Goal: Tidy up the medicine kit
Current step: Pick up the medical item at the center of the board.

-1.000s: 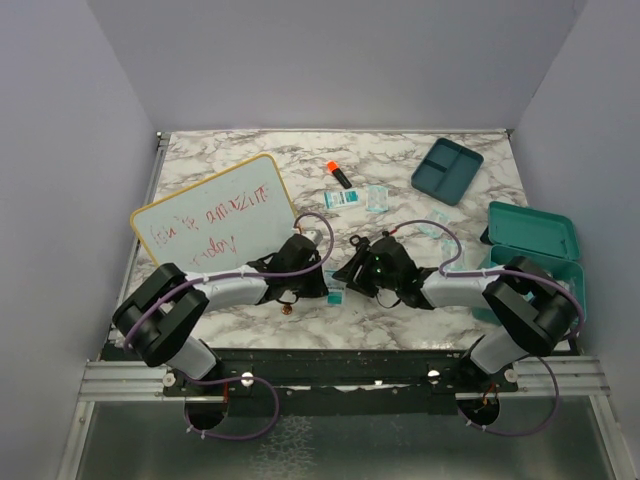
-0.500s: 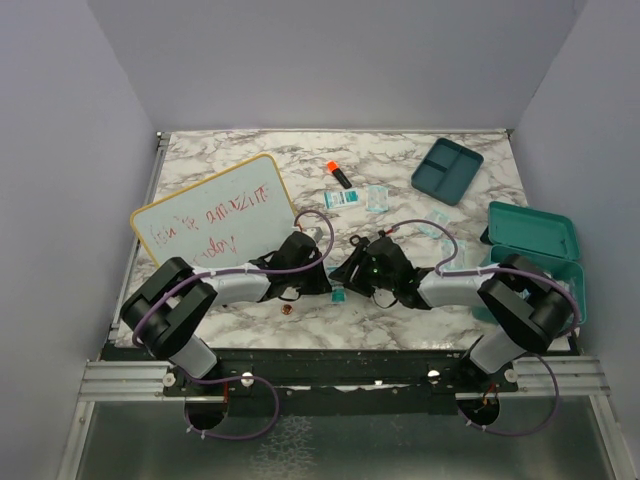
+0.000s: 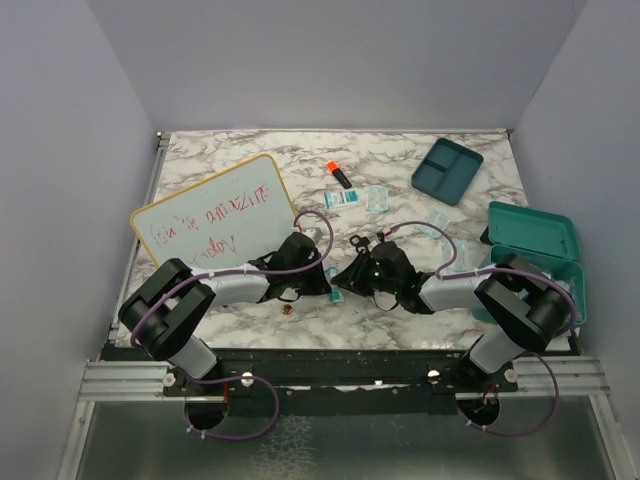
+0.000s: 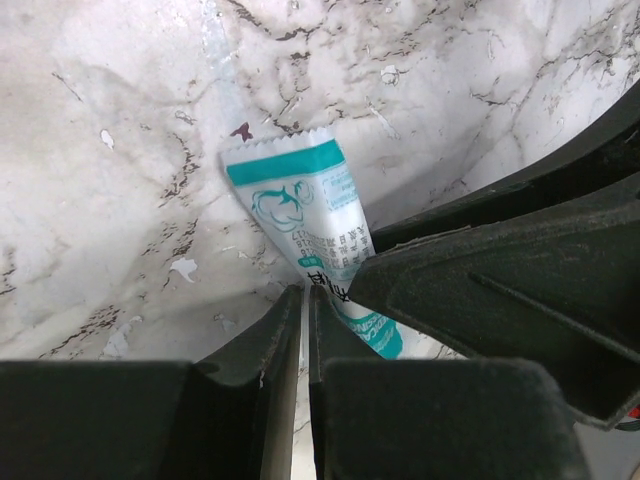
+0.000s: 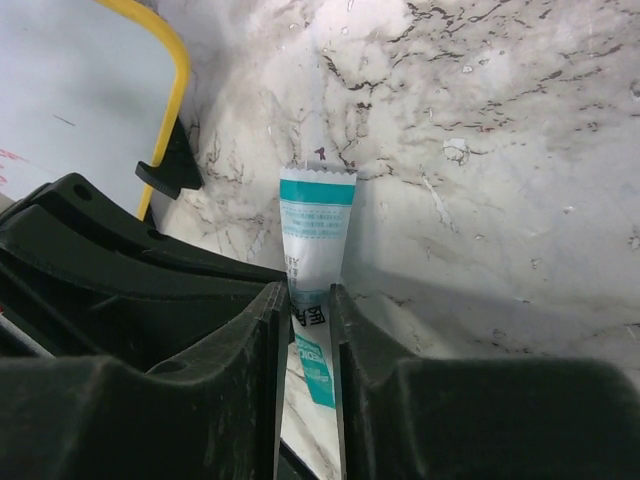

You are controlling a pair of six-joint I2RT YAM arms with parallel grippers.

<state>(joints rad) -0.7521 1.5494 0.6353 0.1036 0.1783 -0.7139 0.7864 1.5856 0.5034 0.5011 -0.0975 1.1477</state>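
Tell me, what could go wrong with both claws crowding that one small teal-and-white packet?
1. The left gripper is shut on the packet while the right gripper straddles it; pulling apart could tear it or yank it loose.
2. The grippers sit almost touching, so a small move might knock them together.
3. The teal case lies far right; a weak hold could drop the packet en route.

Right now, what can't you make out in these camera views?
- Lower end of the teal-and-white sachet: hidden between the black fingers in both wrist views.
- Inside of the teal hard-plastic case: mostly covered by the right arm, top view.
- Red writing on the yellow-framed whiteboard: too small to read, top view.
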